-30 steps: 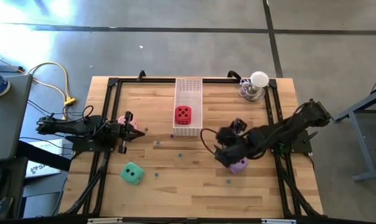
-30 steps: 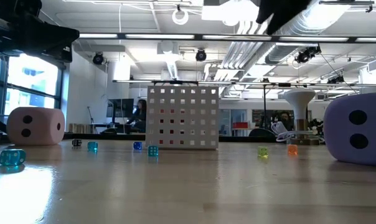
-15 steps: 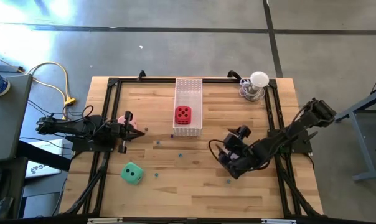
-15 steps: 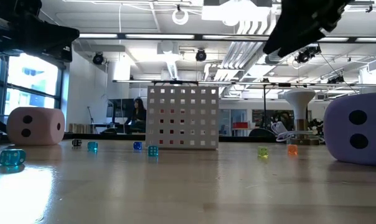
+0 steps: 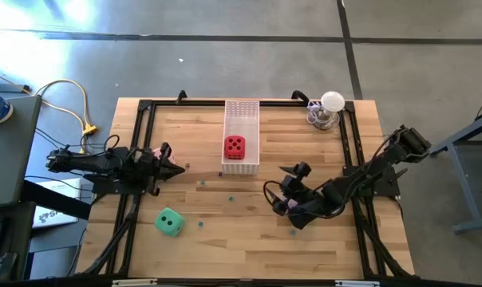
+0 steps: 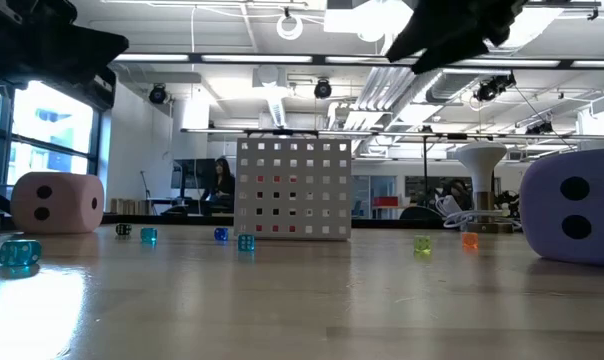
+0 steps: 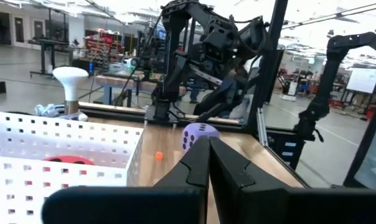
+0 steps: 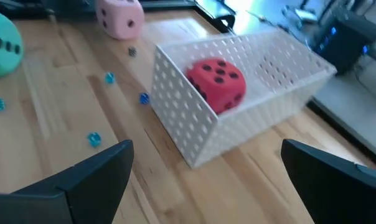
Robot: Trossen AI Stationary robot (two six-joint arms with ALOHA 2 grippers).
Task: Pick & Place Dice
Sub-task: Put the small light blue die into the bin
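Red die (image 5: 234, 146) sits in white perforated tray (image 5: 242, 111): one of four placed, by my count. Purple die (image 6: 572, 219) lies on worktop (image 5: 225, 231) under right hand (image 5: 288, 186), fingers wide apart, nothing held. Pink die (image 6: 56, 202) lies by left hand (image 5: 167, 162), closed, empty. Green die (image 5: 170, 222) near-left, untouched. Three remain.

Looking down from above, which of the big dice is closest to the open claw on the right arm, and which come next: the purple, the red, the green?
From the right gripper in the high view:
1. Purple die, mostly hidden just beneath the gripper.
2. Red die, inside the white tray at the table's far middle.
3. Green die, near the left front.
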